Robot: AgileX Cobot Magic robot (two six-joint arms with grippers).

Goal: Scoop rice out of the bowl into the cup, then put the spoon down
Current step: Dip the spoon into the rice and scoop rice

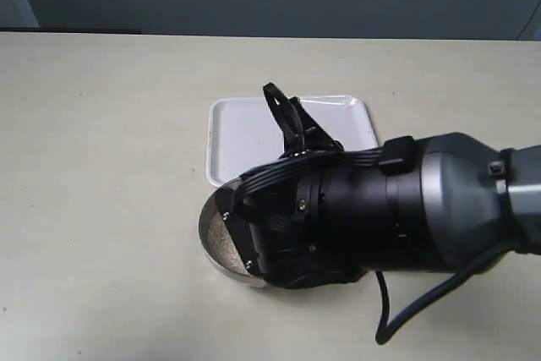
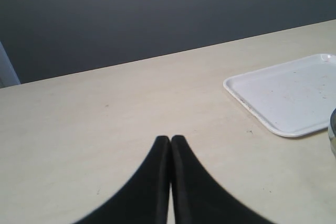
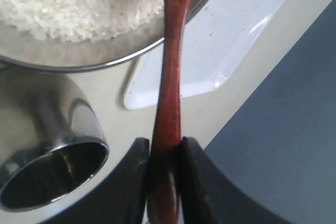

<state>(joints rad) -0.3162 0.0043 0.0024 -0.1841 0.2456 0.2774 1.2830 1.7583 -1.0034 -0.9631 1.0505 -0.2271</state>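
The right hand (image 3: 165, 144) is clamped on the thin handle of the spoon (image 3: 170, 77), one finger on either side of it. The handle reaches out over the rim of the bowl (image 3: 79, 59). The spoon's scooping end runs out of the right wrist view, so I cannot tell whether it is loaded or whether it touches the rice (image 3: 68, 3).

The rice sits heaped in the bowl. The cup (image 3: 63, 124) stands upright just beside the bowl on the surface (image 2: 105, 119). The part of its inside that shows looks dark and bare, with no grains to be seen.

In the exterior view the bowl lies at about 6 o'clock from the white tray (image 1: 245, 128), its rim close against the tray's near edge. The right arm (image 1: 380, 209) hides most of the bowl and all of the cup, so the cup's clock position there cannot be told.

The left hand (image 2: 170, 142) is closed on nothing, its tips pressed together over bare surface well away from the vessels.

I judge the task to be at an early stage. The spoon is in hand and at the bowl, but no rice seems to have reached the cup. What is left is to lift a scoop, tip it into the cup, and lay the spoon down.
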